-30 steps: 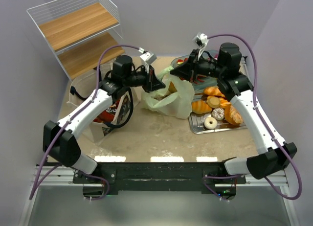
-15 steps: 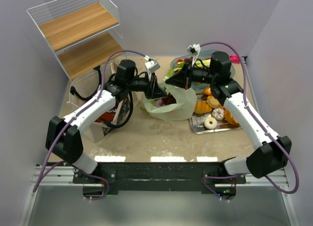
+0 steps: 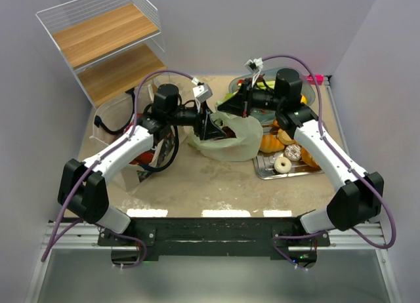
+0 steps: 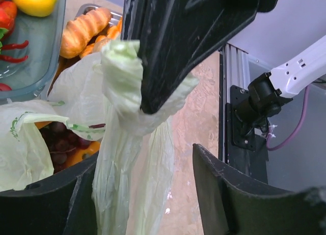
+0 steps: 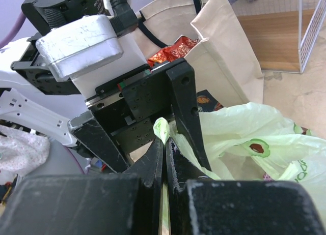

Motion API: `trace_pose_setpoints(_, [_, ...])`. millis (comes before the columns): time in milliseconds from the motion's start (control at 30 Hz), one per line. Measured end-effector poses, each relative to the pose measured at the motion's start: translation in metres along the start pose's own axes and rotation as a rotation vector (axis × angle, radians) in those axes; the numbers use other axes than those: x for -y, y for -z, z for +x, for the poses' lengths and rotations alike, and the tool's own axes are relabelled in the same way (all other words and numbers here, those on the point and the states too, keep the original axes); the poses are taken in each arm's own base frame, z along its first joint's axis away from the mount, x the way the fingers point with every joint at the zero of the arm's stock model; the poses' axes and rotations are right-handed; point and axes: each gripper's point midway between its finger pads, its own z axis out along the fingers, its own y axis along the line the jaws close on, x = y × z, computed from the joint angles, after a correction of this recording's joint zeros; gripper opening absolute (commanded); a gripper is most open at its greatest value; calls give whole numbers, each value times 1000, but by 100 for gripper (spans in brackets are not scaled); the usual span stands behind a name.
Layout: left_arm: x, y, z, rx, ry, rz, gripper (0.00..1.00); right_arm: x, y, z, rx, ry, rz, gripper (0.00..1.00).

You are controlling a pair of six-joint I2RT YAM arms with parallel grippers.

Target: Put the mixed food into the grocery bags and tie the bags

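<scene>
Near side of tabletop (image 3: pixel 197 185): tote (image 5: pixel 224 57) on the left under the left arm, red packet (image 5: pixel 170 48) inside. Tray (image 3: pixel 262 170) on the right, with a doughnut (image 3: pixel 283 164) and bread (image 3: pixel 314 156) on it.
Green bag (image 3: pixel 231 140): sits on the tabletop between tote and tray, under both grippers. Grapes (image 4: pixel 58 143) show in its mouth.
Left gripper (image 4: pixel 145 194): spread, one finger on either side of the bag's twisted handle (image 4: pixel 119 138), not pinching it.
Handle axis: runs from the bag mouth up through the left gripper's gap to the right gripper's pinch, roughly along the line joining the two.
Right gripper (image 5: pixel 164 143): pressed together on the handle's tip, just beyond the left gripper and very close to it.
Nearer arm: both are at the handle, but only the right holds it. By my reading, the next pull or loop of the tie depends on that pinch.
Change from a second ago: the left gripper was shut and has let go. The right wrist has swung left, both grippers sit lower, and the bag has slumped.
</scene>
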Motion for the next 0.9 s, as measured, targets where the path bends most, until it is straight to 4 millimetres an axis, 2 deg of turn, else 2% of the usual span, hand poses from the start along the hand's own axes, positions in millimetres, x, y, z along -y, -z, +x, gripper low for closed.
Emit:
trace_pose_setpoints(267, [0, -3, -8, 60, 2, 5, 65, -8, -9, 0, 7, 1, -13, 0])
trace_pose_setpoints(600, [-1, -4, -5, 106, 43, 2, 55, 6, -16, 12, -7, -32, 17, 0])
trace_pose_setpoints(767, [-2, -5, -8, 141, 63, -7, 42, 10, -16, 18, -10, -51, 25, 0])
trace_pose_setpoints(800, [-3, -5, -8, 147, 69, -11, 34, 11, -17, 19, -9, -56, 28, 0])
trace_pose_setpoints(900, [-4, -5, -11, 164, 83, -22, 24, 14, -17, 22, -7, -70, 39, 0])
